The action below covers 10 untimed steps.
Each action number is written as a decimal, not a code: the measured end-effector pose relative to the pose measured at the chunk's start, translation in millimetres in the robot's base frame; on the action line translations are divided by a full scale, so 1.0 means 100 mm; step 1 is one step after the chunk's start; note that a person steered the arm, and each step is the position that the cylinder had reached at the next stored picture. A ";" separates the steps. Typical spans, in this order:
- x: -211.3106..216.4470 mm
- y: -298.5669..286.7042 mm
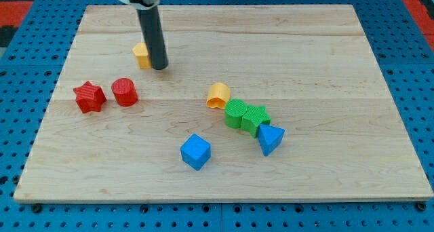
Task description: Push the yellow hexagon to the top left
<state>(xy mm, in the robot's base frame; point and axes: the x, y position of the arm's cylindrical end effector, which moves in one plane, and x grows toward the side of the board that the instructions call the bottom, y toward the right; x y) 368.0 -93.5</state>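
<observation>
Lower centre: blue cube (pixel 196 151). Right of it, blue triangle (pixel 270 138), then green star (pixel 255 117) touching green cylinder (pixel 235 113). Upper left: yellow hexagon (pixel 141 55), small, pale orange-yellow, half hidden, touching the left of my tip (pixel 159 67). No gripper fitted; rod grasps nothing.

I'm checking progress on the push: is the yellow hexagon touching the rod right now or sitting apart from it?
Touching, as far as the view shows: the yellow hexagon sits right against my tip, on its left, partly hidden behind the rod.
</observation>
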 end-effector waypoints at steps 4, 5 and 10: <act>-0.34 -0.57; -0.60 -0.89; -0.77 -1.44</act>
